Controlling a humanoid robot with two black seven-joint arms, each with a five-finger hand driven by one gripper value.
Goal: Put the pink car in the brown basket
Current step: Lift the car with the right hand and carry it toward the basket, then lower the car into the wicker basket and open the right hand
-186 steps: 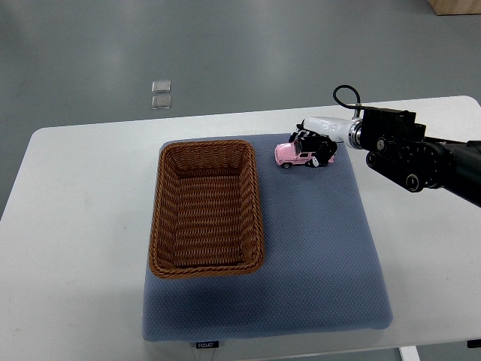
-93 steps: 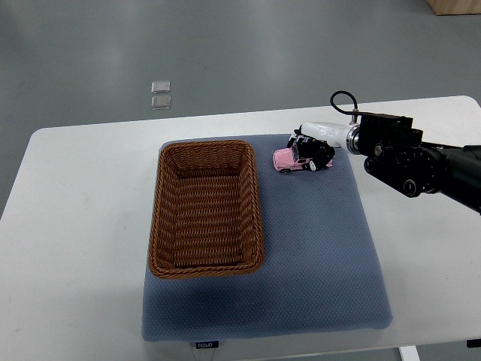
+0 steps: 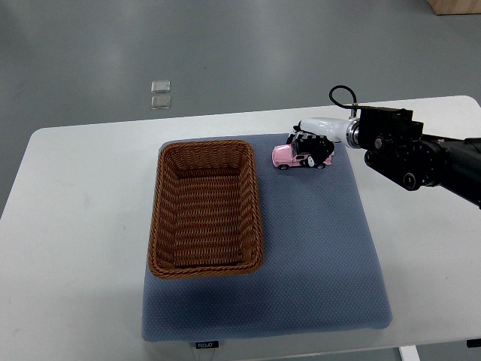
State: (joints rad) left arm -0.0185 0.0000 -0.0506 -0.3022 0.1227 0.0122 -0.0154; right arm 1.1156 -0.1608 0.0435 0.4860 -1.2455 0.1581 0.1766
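Top view, looking steeply down. White surface [image 3: 83,226] carrying a blue-grey mat [image 3: 316,256]. Brown basket [image 3: 207,207] sits on the mat's left part, long axis running 12 to 6 o'clock, nothing visible inside it.

Pink car [image 3: 293,156] lies near the mat's far edge, at about 2 o'clock from the basket's centre, just beside the basket's far right corner but apart from the rim. Car's pink end points toward 9 o'clock, toward the basket.

Right arm enters from the picture's right edge, dark jointed housing with a looped black cable on top, white wrist section leading toward 9 o'clock. Right robot hand [image 3: 314,149] is on the car's 3 o'clock end; dark fingers [image 3: 322,154] curled over and around that end, clamped on the car. Cannot tell whether the wheels touch the mat or ride just above it.

Two small clear squares [image 3: 161,94] on the grey floor at 12 o'clock beyond the surface
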